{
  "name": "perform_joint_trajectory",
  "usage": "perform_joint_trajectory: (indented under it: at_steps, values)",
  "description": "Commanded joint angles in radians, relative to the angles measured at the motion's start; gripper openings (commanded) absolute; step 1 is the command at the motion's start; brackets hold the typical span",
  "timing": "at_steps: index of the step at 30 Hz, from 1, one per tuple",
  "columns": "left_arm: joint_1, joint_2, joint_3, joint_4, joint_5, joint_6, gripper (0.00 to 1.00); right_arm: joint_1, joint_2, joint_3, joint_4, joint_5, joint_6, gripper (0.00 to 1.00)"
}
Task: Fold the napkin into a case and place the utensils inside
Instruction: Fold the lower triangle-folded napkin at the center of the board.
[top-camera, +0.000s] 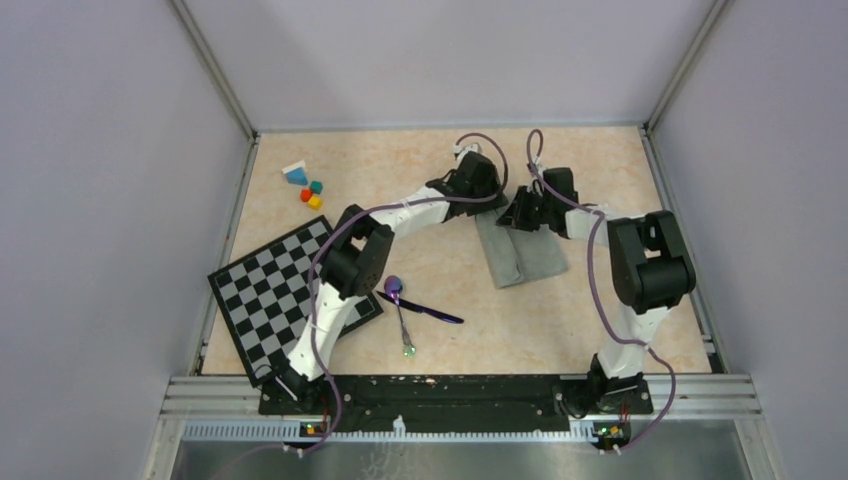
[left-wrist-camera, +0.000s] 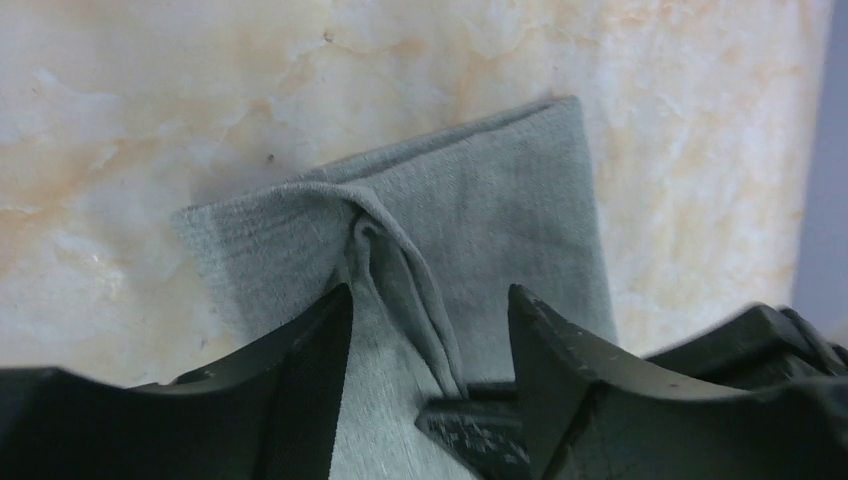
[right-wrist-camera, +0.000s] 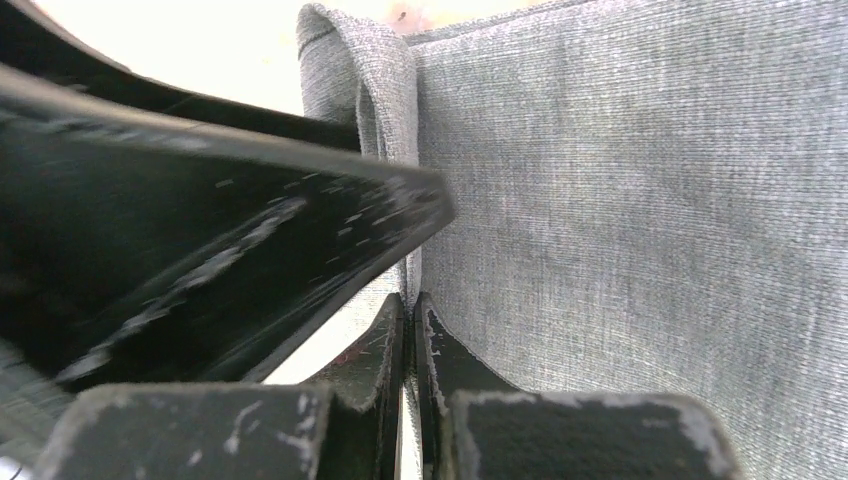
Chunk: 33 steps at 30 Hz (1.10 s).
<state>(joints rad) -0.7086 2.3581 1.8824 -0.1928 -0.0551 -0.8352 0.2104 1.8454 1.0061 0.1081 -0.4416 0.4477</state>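
The grey-green napkin (top-camera: 525, 260) lies in a broad piece with only its left side folded over, right of the table's middle. My right gripper (top-camera: 517, 214) is at its far end, shut on a raised fold of the cloth (right-wrist-camera: 640, 200), pinched between its fingertips (right-wrist-camera: 410, 300). My left gripper (top-camera: 490, 203) is right beside it, open, its jaws straddling the same raised fold (left-wrist-camera: 430, 292) of the napkin (left-wrist-camera: 500, 200). The purple spoon (top-camera: 398, 300) and the dark stick-like piece (top-camera: 425, 311) lie crossed on the table, near the front and left of the napkin.
A black-and-white checkered board (top-camera: 280, 290) lies at the left, partly under the left arm. Small coloured blocks (top-camera: 310, 190) sit at the far left. Grey walls close off the table on three sides.
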Motion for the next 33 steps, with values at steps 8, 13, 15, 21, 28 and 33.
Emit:
perform_joint_trajectory:
  at_steps: [8, 13, 15, 21, 28, 33]
  values:
    - [0.073, -0.268, -0.158, 0.122, 0.288, 0.076, 0.73, -0.05, -0.034, 0.018, -0.002, 0.005, -0.009, 0.0]
    - [0.11, -0.283, -0.218, 0.148, 0.301, 0.081, 0.7, -0.065, -0.022, 0.016, -0.001, 0.007, -0.009, 0.0]
    - [0.127, -0.261, -0.216, 0.161, 0.325, 0.08, 0.66, -0.068, -0.019, 0.016, -0.004, 0.012, -0.01, 0.0]
    - [0.136, -0.154, -0.123, 0.151, 0.366, 0.089, 0.54, -0.085, -0.006, 0.01, -0.005, 0.026, -0.009, 0.0]
    - [0.135, -0.057, -0.05, 0.164, 0.357, 0.087, 0.36, -0.091, 0.008, 0.005, -0.005, 0.023, -0.007, 0.0]
    - [0.134, 0.004, -0.004, 0.174, 0.37, 0.057, 0.29, -0.09, 0.012, 0.006, 0.001, 0.014, -0.007, 0.0]
